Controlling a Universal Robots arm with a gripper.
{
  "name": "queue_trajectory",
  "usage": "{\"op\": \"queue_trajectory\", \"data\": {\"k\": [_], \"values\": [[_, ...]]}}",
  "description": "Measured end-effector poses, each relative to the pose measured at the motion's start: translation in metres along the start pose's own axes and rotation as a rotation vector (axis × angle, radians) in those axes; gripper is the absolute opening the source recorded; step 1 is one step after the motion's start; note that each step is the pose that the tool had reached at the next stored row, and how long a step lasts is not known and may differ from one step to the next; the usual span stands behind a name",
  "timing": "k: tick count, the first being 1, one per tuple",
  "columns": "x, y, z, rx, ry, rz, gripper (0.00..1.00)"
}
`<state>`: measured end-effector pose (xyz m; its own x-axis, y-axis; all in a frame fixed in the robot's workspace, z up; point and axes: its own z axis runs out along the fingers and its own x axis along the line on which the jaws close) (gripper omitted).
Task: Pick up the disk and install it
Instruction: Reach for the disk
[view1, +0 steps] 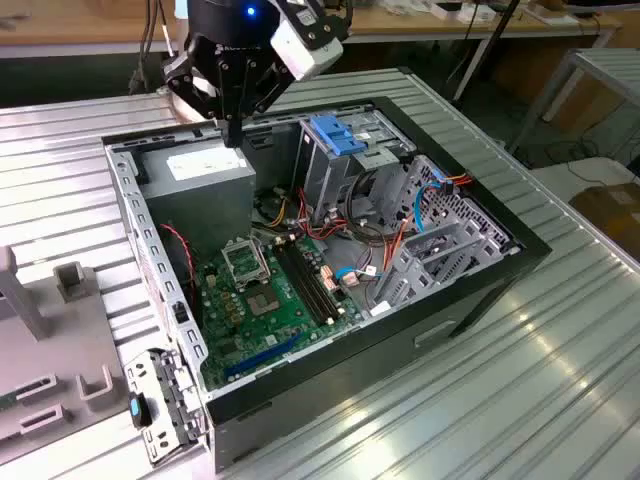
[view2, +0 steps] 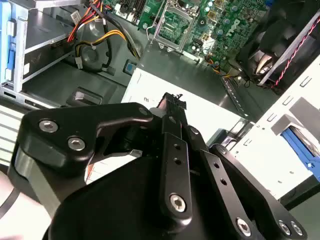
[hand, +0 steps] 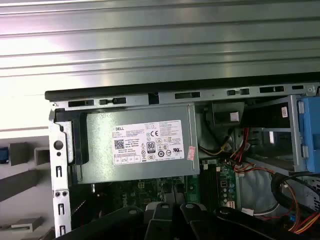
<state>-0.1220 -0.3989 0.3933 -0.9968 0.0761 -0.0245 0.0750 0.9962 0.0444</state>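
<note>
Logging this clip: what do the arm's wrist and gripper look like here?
The gripper is matte black, built of flat linked bars that taper to a narrow tip. The second wrist view shows the silver screw heads that join the bars. In the exterior view a blue light glows on the black wrist housing, with a white boxy module mounted beside it.

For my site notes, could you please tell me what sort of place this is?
Probably a robotics lab or workshop: an open computer case sits on a ribbed metal table, a robot gripper hangs over it, and a wooden workbench stands behind.
</note>
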Motion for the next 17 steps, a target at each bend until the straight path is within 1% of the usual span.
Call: {"op": "queue_trajectory", "data": {"k": [2,4,17], "values": [[0.0047,-0.0004,-0.0002,0.0001,0.0000,0.000,0.11],[0.0077,-0.0006,-0.0002,-0.0001,0.0000,0.000,0.11],[0.0211,-0.0016,-0.0006,0.0000,0.0000,0.000,0.11]]}}
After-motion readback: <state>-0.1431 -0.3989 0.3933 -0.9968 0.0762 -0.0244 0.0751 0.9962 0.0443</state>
